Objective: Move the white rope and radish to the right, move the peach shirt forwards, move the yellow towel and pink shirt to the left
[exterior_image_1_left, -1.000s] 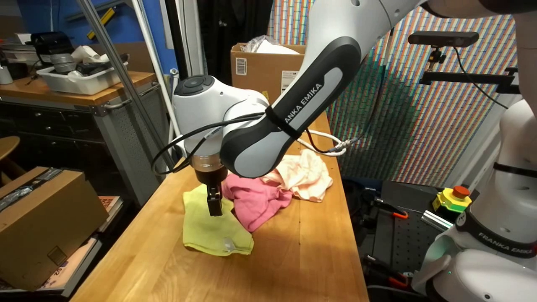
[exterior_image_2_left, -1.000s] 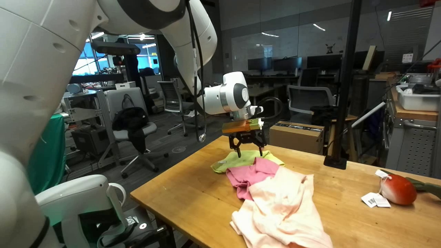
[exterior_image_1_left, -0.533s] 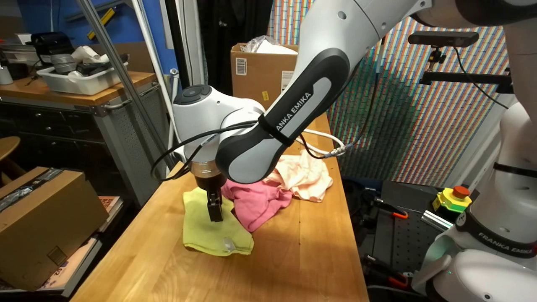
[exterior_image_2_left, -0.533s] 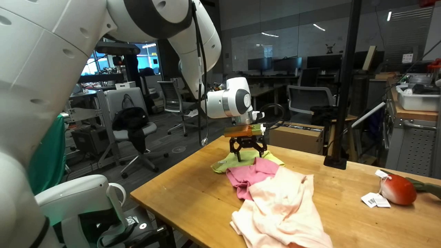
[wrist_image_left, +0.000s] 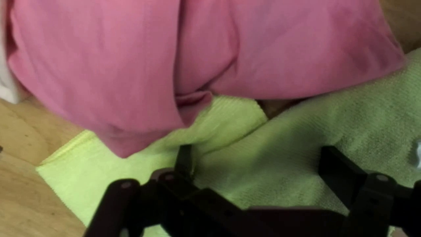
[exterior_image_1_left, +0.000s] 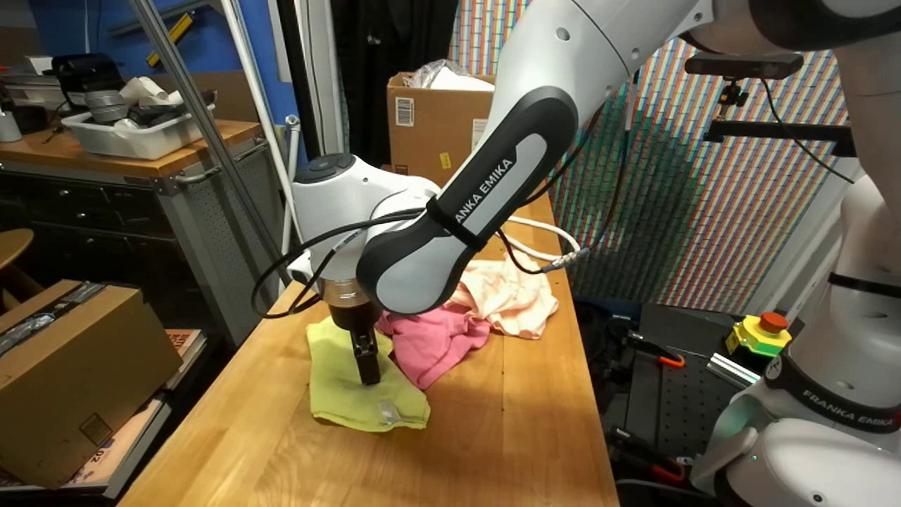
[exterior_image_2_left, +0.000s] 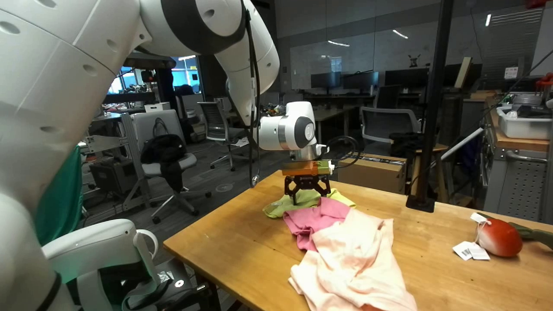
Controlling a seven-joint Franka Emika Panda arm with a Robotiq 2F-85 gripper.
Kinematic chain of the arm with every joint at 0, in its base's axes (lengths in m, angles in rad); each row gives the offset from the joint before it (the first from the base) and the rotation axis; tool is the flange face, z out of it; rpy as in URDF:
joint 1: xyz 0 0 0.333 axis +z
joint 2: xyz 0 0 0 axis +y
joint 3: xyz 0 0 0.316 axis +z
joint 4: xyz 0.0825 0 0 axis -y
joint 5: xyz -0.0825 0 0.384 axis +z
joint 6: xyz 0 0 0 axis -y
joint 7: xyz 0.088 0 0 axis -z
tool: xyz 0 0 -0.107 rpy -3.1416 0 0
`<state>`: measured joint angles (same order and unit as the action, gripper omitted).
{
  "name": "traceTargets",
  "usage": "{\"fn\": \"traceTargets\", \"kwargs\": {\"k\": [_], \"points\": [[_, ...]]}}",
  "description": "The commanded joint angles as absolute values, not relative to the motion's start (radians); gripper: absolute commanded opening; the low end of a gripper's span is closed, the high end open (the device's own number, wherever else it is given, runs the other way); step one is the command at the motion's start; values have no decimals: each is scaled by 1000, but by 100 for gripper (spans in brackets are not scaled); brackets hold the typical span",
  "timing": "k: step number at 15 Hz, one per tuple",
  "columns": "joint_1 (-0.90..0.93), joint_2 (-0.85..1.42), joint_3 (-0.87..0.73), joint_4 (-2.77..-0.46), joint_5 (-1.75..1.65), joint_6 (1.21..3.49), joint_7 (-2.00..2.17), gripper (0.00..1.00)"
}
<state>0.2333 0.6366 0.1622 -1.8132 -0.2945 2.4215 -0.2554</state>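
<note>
Gripper (wrist_image_left: 258,161) sits low at the yellow towel (wrist_image_left: 283,174), jaws well apart, towel spread between them, nothing clamped. Pink shirt (wrist_image_left: 98,65) overlaps the towel; peach shirt (exterior_image_2_left: 350,263) touches pink. In an exterior view, black post (exterior_image_2_left: 434,108) stands on table (exterior_image_2_left: 224,242); radish (exterior_image_2_left: 501,237) lies well apart, tags (exterior_image_2_left: 463,249) illegible. Forearm (exterior_image_1_left: 493,201) reads "ANKA EMIKA"; base band (exterior_image_1_left: 823,396), "FRANKA EMIKA".

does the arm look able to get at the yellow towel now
Most likely yes: in the wrist view the jaws stand open, with the yellow towel showing between them. The pink shirt overlaps part of it, but not the cloth between the jaws.
</note>
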Motion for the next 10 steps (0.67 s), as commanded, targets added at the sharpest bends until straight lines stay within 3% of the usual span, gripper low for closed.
{"fn": "traceTargets", "kwargs": {"k": [1,10], "points": [[186,666,204,-1778,-242,2379,-371,100],[193,684,215,-1765,-240,2400,-410,100]]}}
